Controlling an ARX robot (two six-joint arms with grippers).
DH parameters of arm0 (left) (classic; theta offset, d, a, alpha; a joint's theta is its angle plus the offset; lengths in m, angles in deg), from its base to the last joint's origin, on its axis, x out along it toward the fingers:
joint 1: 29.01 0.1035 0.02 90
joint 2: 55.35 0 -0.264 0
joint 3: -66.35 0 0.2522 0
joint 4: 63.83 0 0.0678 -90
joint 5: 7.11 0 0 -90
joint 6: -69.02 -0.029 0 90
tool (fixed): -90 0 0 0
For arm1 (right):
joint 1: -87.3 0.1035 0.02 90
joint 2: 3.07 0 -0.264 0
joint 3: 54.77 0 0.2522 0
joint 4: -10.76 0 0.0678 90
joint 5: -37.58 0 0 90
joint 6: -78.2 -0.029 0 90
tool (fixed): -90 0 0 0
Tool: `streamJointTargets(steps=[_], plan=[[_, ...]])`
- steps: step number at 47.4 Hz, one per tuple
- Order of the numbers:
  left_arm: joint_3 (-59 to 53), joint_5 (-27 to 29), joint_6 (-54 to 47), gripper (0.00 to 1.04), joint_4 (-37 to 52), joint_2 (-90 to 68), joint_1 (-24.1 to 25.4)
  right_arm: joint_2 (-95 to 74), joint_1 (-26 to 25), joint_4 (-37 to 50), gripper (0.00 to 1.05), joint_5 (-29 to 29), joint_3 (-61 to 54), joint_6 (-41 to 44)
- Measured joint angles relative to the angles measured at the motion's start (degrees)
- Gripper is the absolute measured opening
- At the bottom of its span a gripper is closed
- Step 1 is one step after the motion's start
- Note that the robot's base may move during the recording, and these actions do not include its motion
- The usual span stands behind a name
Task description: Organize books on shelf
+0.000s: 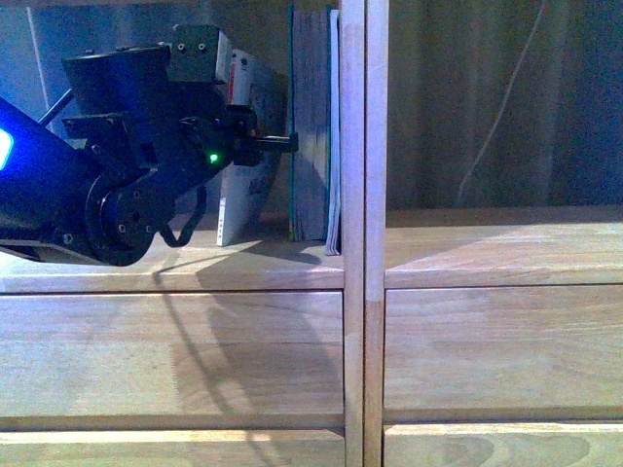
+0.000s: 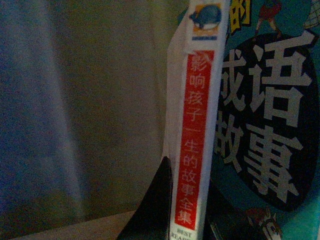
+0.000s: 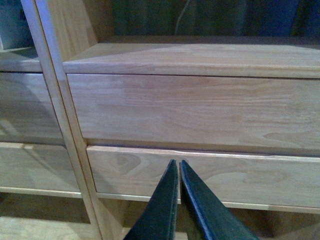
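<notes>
In the front view my left gripper point(image 1: 265, 139) is shut on the thin pale paperback point(image 1: 238, 199). The paperback leans inside the shelf's point(image 1: 365, 243) upper left compartment, its foot on the board. Right of it the thick teal book point(image 1: 310, 126) stands upright, and a thin pale book point(image 1: 334, 136) stands against the divider. The left wrist view shows the paperback's red-and-white spine point(image 2: 197, 140) between my dark fingers point(image 2: 157, 205), close beside the teal cover point(image 2: 270, 125). My right gripper point(image 3: 178, 167) is shut on nothing, facing a drawer front point(image 3: 225, 175).
The upper right compartment point(image 1: 496, 238) holds nothing on its board. Plain drawer fronts point(image 1: 175, 355) run below both compartments. A vertical divider post point(image 3: 60, 110) stands beside my right gripper. A grey curtain hangs behind the paperback.
</notes>
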Motion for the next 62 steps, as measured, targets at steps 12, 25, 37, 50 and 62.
streamJointTargets(steps=[12, 25, 37, 50, 62], plan=[[0.0, 0.0, 0.0, 0.07, -0.1, 0.0, 0.0, 0.1, 0.0, 0.0, 0.49, 0.0, 0.0, 0.0], [-0.7, 1.2, 0.3, 0.29, -2.5, -0.1, -0.2, 0.2, 0.0, 0.0, 0.89, 0.0, 0.0, 0.0], [-4.5, 3.8, 2.2, 0.76, -2.6, 0.7, -0.3, 0.2, 0.0, 0.0, 0.98, 0.0, 0.0, 0.0], [-15.0, 6.6, 7.5, 0.97, -2.7, 9.2, -0.2, 0.2, 0.0, 0.0, 0.98, 0.0, 0.0, 0.0], [-34.6, 13.5, 14.6, 0.97, -3.9, 28.3, -0.7, 0.2, 0.0, 0.0, 0.98, 0.0, 0.0, 0.0]])
